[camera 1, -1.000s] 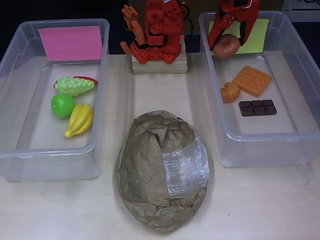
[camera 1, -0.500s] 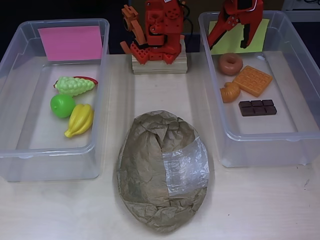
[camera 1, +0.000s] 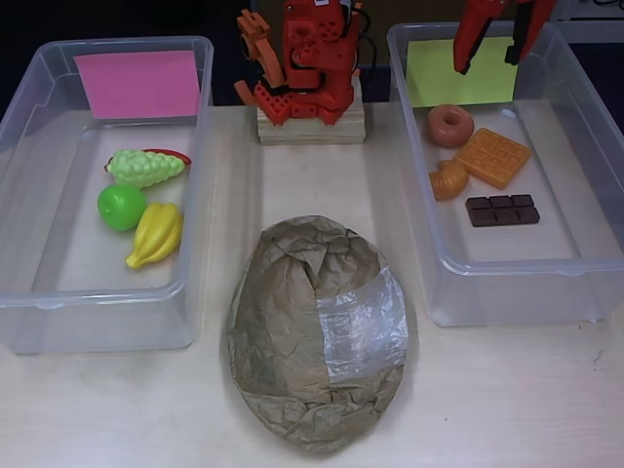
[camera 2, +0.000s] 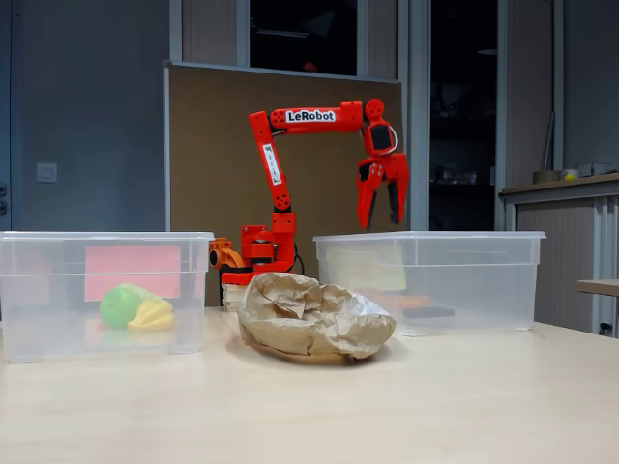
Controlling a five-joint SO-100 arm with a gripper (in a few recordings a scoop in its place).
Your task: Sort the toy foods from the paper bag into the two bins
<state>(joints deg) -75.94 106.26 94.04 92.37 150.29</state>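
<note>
Pale wooden table (camera 1: 292,185), brown board (camera 2: 203,145) behind, grey cabinet (camera 2: 566,251) at right

My gripper (camera 1: 492,44) hangs above the right bin's (camera 1: 595,249) far end. In that bin: donut (camera 1: 449,125), waffle (camera 1: 491,157), croissant (camera 1: 448,179), chocolate bar (camera 1: 501,210). Paper bag (camera 1: 317,331) sits between bins. Left bin (camera 1: 29,292) holds grapes (camera 1: 144,168), apple (camera 1: 121,207), bananas (camera 1: 156,234).

Even, soft light is seen overhead; glare is caught on the bag (camera 1: 317,331) window (fixed view dimmer, slightly soft).
</note>
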